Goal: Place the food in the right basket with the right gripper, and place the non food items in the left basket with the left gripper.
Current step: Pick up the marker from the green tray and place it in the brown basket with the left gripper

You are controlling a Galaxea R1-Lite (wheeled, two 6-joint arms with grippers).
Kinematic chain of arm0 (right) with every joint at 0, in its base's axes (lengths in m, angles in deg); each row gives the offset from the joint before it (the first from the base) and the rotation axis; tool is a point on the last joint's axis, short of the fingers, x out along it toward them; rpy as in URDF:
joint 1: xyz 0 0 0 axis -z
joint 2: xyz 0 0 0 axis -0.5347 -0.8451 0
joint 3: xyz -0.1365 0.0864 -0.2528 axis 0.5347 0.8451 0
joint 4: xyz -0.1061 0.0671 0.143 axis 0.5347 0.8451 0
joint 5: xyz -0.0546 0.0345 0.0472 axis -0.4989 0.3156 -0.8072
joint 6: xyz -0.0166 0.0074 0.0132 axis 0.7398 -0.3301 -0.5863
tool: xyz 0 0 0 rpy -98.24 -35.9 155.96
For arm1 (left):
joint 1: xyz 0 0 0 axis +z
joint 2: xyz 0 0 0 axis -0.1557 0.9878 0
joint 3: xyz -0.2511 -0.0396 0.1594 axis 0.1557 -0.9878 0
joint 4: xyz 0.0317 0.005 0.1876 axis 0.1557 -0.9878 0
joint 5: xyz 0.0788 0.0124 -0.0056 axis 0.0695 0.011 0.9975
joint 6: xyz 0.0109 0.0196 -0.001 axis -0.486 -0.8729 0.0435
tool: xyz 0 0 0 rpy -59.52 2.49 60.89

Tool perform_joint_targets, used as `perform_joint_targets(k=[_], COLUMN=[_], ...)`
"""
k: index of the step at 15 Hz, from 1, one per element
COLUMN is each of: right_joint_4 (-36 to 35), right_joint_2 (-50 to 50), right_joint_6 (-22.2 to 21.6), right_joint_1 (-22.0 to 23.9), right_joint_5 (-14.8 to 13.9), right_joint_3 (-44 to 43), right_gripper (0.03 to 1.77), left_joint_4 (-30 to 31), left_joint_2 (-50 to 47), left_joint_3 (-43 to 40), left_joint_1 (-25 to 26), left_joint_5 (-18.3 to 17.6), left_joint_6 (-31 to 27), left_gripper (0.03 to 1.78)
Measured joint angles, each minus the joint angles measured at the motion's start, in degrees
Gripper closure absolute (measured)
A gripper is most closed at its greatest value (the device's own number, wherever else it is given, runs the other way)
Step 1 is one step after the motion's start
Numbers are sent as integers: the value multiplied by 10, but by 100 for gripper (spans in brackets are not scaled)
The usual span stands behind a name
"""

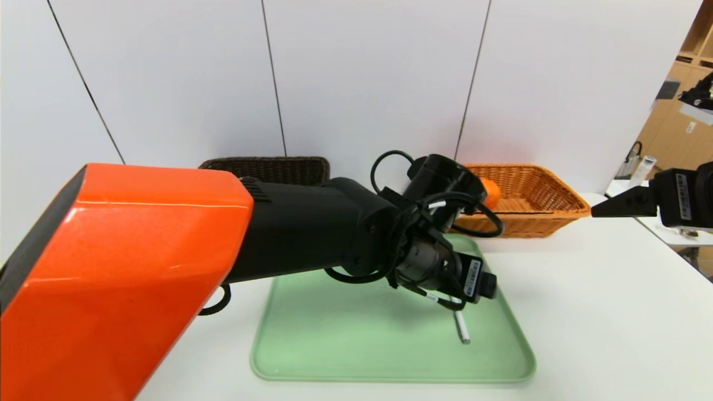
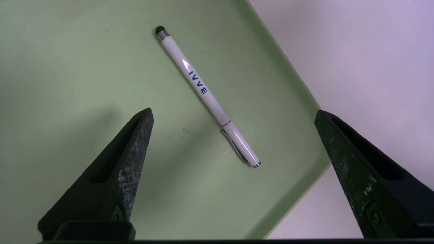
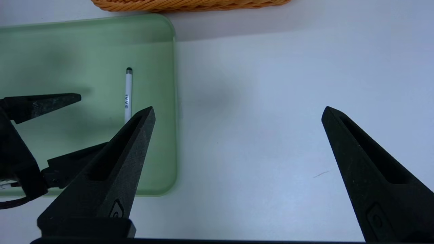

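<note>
White table (image 1: pixel 585 312), pale green plastic tray (image 2: pixel 67 67): left gripper (image 2: pixel 234 113) hovers over thin white pen (image 2: pixel 206 95), fingers spread wide (right gripper (image 3: pixel 237 112) too, empty).

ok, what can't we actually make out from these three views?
- Left basket, head view: only its back rim shows; the left arm hides the inside.
- Orange in the right basket, head view: mostly behind the left wrist.
- Pen, head view: upper end hidden under the left tool.
- Right tool, head view: cut off by the edge.
- Brush, cup: in no view.
</note>
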Motion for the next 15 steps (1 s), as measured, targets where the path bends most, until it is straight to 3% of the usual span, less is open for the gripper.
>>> perform_joint_targets(k=[4,8,15], right_joint_4=[0,-1,0], right_joint_2=[0,1,5], right_joint_6=[0,0,0], right_joint_1=[0,0,0], right_joint_5=[0,1,1], right_joint_3=[5,11,18], right_gripper=[10,10,10], left_joint_4=[0,-6,-9], left_joint_2=[31,55,81], left_joint_3=[25,49,62], left_joint_1=[-13,-23,-41], left_joint_5=[119,193,215], left_joint_6=[0,0,1], left_gripper=[12,12,12])
